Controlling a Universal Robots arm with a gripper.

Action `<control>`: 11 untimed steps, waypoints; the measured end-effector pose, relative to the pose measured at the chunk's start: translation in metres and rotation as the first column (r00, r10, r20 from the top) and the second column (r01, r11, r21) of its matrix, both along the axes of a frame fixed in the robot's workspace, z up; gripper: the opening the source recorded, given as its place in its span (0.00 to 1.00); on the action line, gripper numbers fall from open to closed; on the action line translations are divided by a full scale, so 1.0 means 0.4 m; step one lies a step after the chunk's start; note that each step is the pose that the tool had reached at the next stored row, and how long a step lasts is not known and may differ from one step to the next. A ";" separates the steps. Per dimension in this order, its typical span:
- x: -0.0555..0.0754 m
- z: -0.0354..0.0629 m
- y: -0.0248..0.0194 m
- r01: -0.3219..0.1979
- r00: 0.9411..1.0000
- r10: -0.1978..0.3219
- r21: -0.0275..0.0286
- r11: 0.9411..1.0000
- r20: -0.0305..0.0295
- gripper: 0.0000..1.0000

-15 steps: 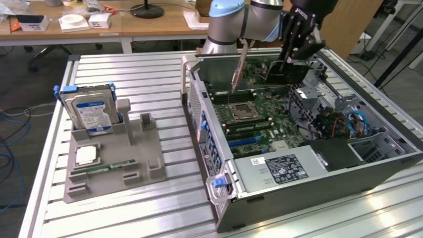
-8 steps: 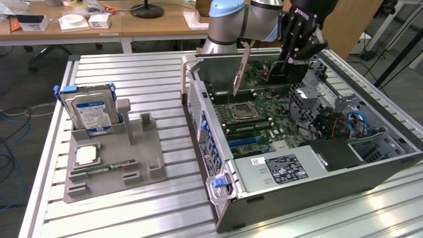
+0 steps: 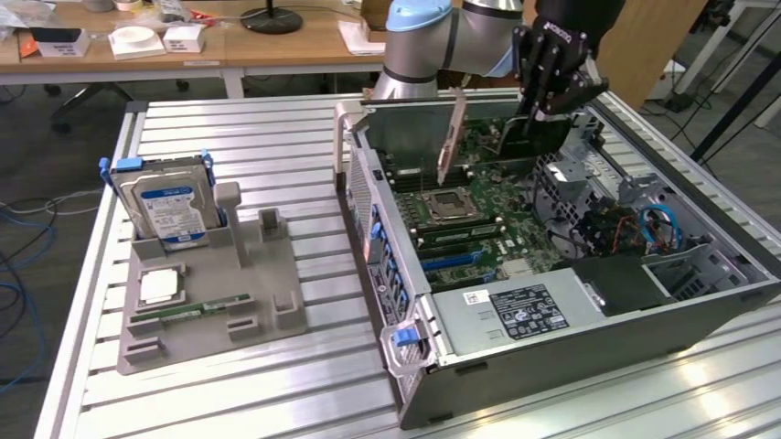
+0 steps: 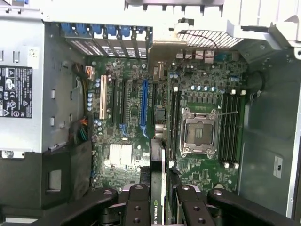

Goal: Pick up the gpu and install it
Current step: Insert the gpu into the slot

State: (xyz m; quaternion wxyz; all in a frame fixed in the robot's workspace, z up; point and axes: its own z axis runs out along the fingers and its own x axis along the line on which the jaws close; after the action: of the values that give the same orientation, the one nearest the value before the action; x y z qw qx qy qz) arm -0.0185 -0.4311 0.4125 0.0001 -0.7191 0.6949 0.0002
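Note:
My black gripper (image 3: 537,112) is shut on the top edge of the gpu (image 3: 537,139), a thin dark card with a brownish, silvery end bracket (image 3: 454,137). The card hangs upright above the open computer case (image 3: 732,283), over the far part of the green motherboard (image 3: 488,197). In the wrist view the gpu (image 4: 159,188) shows edge-on between the two fingers (image 4: 138,205) of my gripper (image 4: 162,207), with a green logo on it. It lies roughly in line with the long blue slot (image 4: 144,106). Its lower edge does not touch the board.
A grey holder (image 3: 244,302) on the slatted table carries a blue-labelled hard drive (image 3: 165,197) and a narrow green memory stick (image 3: 196,309). In the case are the processor socket (image 4: 200,132), a white slot (image 4: 102,96) and the power supply (image 3: 518,311). Desks stand behind.

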 end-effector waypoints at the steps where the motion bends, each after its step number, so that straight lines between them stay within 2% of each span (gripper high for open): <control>1: 0.000 -0.005 0.000 0.000 1.000 0.000 0.000 1.000 0.000 0.26; 7: -0.002 -0.031 0.000 0.009 1.000 -0.009 0.000 1.000 0.000 0.26; 9: -0.003 -0.037 0.000 0.028 1.000 -0.028 0.000 1.000 0.000 0.26; 10: -0.004 -0.047 0.000 0.064 0.998 -0.064 0.000 0.998 0.000 0.26; 11: -0.004 -0.047 0.000 0.065 0.998 -0.065 0.000 0.998 0.000 0.26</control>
State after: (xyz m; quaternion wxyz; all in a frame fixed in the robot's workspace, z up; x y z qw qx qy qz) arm -0.0201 -0.4311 0.3936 0.0001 -0.6963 0.7177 0.0001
